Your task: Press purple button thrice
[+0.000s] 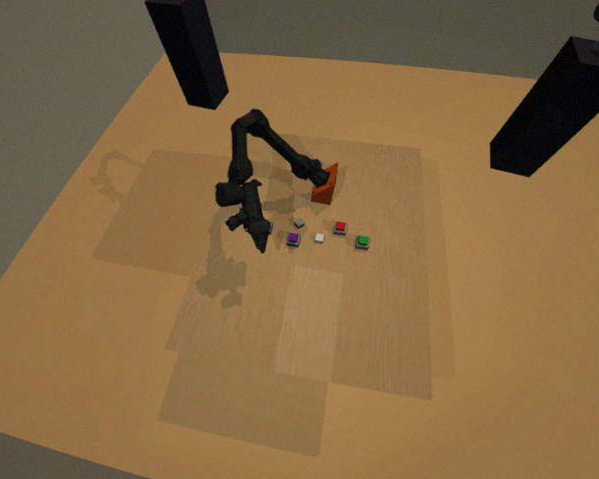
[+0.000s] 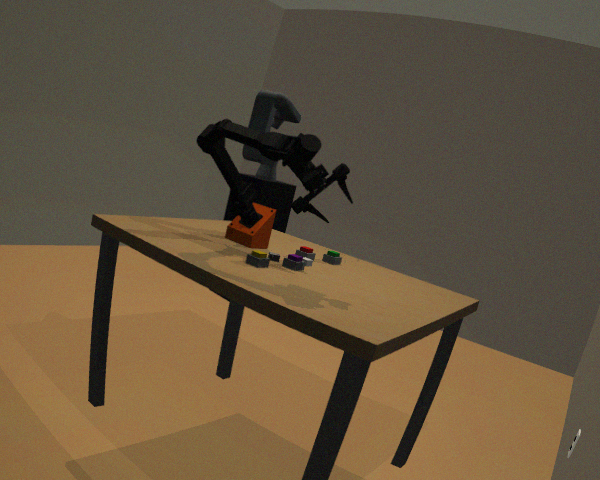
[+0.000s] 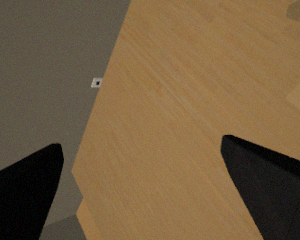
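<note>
The purple button (image 1: 293, 239) (image 2: 295, 257) sits on a grey housing, its cap standing up. My gripper (image 2: 340, 212) (image 3: 143, 147) is open and empty, with its fingers wide apart. It hangs high above the table and touches no button. In the top view the arm's end shows to the left of the purple button. The wrist view shows bare wood between the fingers and no button.
Other buttons are red (image 1: 339, 226) (image 2: 306, 249), green (image 1: 363, 239) (image 2: 333, 253) and yellow (image 2: 259, 254). A white block (image 1: 318, 238) (image 2: 307, 261) and a grey block (image 1: 299, 223) (image 2: 274, 256) lie near the purple button. The orange base (image 1: 321, 196) (image 2: 259, 233) stands behind.
</note>
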Controlling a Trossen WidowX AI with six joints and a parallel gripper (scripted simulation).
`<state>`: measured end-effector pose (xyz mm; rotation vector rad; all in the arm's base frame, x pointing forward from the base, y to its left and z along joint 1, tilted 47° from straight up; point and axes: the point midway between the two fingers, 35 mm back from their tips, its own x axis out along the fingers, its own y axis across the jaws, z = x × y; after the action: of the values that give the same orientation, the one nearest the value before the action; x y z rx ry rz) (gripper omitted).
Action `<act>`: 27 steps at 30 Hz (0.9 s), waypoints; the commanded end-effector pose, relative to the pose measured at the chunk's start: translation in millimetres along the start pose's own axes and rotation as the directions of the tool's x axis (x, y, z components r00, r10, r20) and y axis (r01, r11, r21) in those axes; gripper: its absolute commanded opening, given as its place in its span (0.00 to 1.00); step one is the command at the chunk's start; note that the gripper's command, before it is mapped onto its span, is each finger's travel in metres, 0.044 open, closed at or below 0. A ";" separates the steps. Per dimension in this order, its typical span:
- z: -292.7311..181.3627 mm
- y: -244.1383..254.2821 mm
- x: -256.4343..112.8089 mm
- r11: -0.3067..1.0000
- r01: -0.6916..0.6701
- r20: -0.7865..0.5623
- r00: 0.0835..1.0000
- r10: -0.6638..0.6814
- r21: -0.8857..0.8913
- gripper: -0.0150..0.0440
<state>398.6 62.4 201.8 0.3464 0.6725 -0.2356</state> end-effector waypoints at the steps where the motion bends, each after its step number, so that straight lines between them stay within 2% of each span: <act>1: -74.5 -26.7 10.3 0.930 0.232 -0.217 0.929 -0.298 -0.284 0.93; 6: -120.4 -56.1 -4.3 0.735 0.330 -0.272 0.777 -0.568 -0.592 0.93; 10: -137.8 -75.3 -24.7 0.493 0.317 -0.205 0.635 -0.745 -0.810 0.93; 12: -139.9 -79.6 -31.5 0.407 0.297 -0.168 0.593 -0.788 -0.864 0.93; 27: -140.0 -80.0 -32.3 0.397 0.294 -0.163 0.588 -0.792 -0.869 0.93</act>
<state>269.2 46.3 100.9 -0.7451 1.4292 -0.5017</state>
